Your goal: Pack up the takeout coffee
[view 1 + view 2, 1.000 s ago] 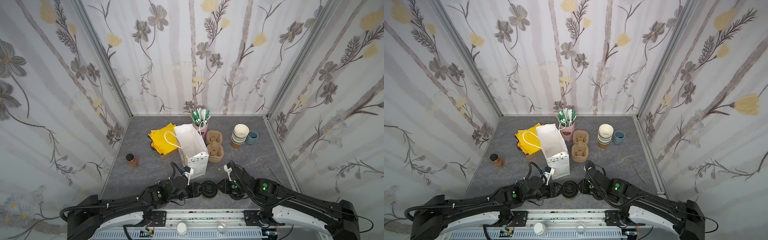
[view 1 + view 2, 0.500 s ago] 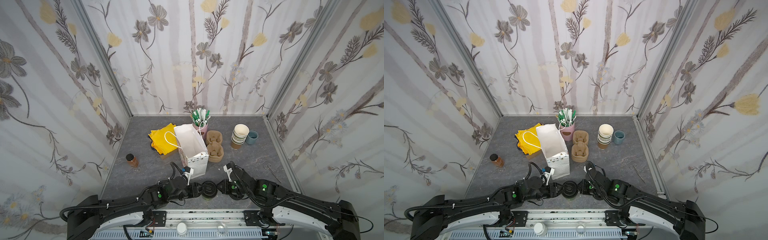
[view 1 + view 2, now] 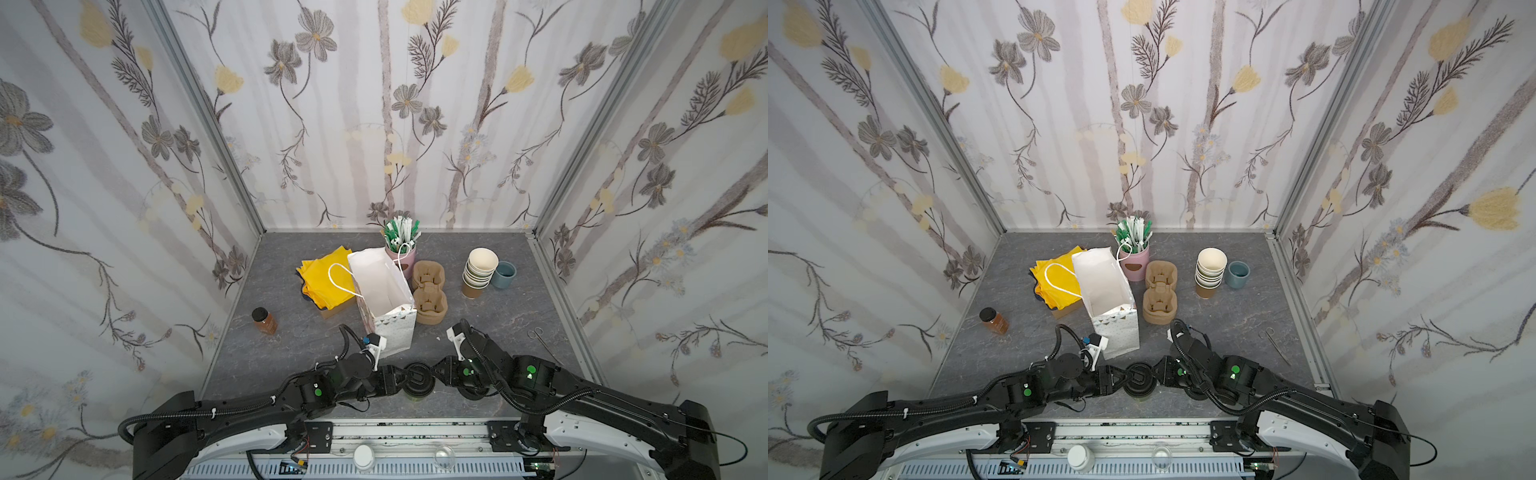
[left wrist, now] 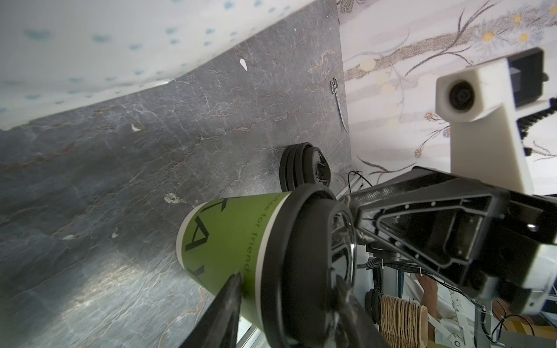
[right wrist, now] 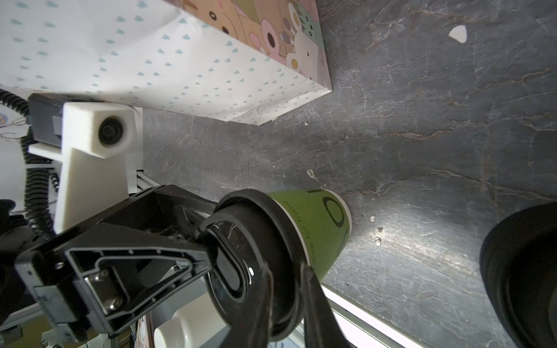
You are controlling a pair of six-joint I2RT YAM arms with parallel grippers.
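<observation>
Two hands (image 3: 404, 377) (image 3: 433, 372) tight around takeout coffee (image 3: 419, 385)

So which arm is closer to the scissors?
Right. The right gripper is at the side of the cup that faces the scissors; the left gripper is at the cup's opposite side, farther off.

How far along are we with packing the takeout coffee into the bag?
Done: the takeout coffee is capped with its black lid and stands upright at the table's front edge. In hand: the left tool and right tool both pinch the lid's rim from opposite sides. Still to do: lifting the coffee into the open white bag, which shows nothing inside.
</observation>
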